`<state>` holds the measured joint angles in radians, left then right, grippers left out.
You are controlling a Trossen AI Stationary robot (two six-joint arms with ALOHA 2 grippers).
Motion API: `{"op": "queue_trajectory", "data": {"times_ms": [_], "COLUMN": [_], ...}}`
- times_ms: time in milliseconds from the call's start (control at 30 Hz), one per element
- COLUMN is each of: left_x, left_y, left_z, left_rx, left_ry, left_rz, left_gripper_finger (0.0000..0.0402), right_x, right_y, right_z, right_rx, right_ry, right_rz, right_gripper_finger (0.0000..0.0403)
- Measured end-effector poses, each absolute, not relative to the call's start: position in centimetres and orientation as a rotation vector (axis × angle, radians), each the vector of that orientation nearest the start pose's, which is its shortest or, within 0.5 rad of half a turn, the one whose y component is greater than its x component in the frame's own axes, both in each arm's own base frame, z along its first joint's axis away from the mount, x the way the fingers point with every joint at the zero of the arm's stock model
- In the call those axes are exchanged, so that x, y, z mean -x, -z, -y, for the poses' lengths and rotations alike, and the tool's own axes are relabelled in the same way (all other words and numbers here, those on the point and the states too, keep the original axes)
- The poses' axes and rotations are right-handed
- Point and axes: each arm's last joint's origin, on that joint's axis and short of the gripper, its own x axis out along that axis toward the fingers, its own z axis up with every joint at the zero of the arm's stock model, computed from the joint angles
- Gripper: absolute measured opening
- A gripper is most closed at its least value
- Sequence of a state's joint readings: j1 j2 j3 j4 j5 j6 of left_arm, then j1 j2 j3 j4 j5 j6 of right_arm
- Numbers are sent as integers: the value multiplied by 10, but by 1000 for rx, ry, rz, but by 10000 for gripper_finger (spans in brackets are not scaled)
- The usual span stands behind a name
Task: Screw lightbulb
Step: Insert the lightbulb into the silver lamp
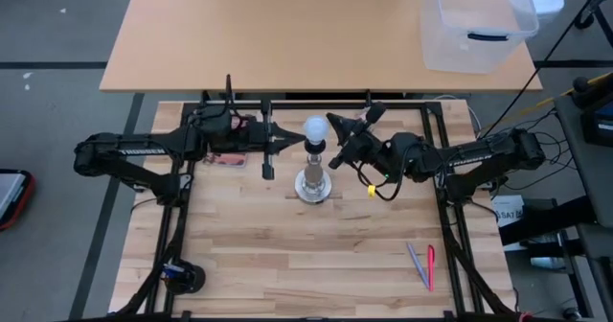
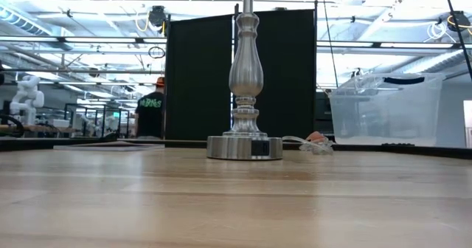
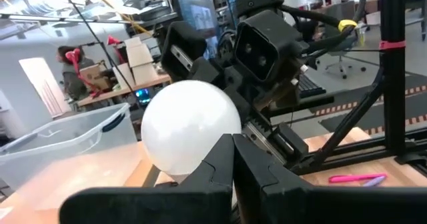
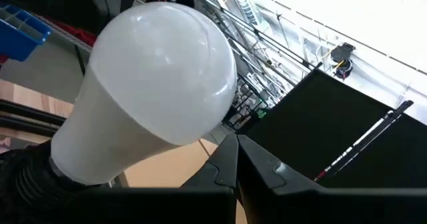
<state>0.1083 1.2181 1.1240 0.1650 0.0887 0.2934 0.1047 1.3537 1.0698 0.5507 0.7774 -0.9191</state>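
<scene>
On top of the silver lamp stand point(image 1: 313, 182), in the middle of the wooden surface point(image 1: 287, 255), sits the white lightbulb point(image 1: 315, 127). Just beside the bulb, on either side, wait the left gripper point(image 1: 287, 140) and the right gripper point(image 1: 335, 123). Both grippers have their fingers pressed together, holding nothing. Two pens point(image 1: 423, 264) lie near the surface's corner.

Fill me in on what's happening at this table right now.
A white lightbulb sits on top of a silver lamp stand in the middle of the wooden table. The two arms flank it: the left gripper and the right gripper are level with the bulb on either side, both shut and neither holding it. Two pens lie off to one side.
</scene>
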Motion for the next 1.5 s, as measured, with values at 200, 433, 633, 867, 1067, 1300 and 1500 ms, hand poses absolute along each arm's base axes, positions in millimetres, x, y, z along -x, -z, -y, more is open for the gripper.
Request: {"op": "queue_trajectory", "data": {"times_ms": [200, 433, 633, 867, 1067, 1300, 1500], "left_x": [-275, -274, -273, -272, -271, -270, -260], "left_y": [-393, -390, -387, -386, -386, -385, -394], "left_z": [-31, -36, -40, -49, -57, -57, -48], "left_rx": [-288, -277, -271, -261, -233, -230, -245], "left_ry": [-41, -50, -60, -111, -137, -126, -108], "left_rz": [54, 21, -9, -22, -22, -41, -15], "left_gripper_finger": [2, 2, 2, 2, 2, 2, 2], "right_x": [-302, -302, -300, -298, -297, -292, -293], "right_y": [-372, -369, -368, -367, -366, -365, -365], "right_z": [-14, -18, -29, -43, -56, -67, -62], "right_rx": [780, 780, 786, 801, 803, 797, 813], "right_ry": [682, 660, 658, 623, 594, 645, 687], "right_rz": [-74, -102, -119, -117, -113, -155, -185], "right_gripper_finger": [0, 0, 0, 0, 0, 0, 0]}}
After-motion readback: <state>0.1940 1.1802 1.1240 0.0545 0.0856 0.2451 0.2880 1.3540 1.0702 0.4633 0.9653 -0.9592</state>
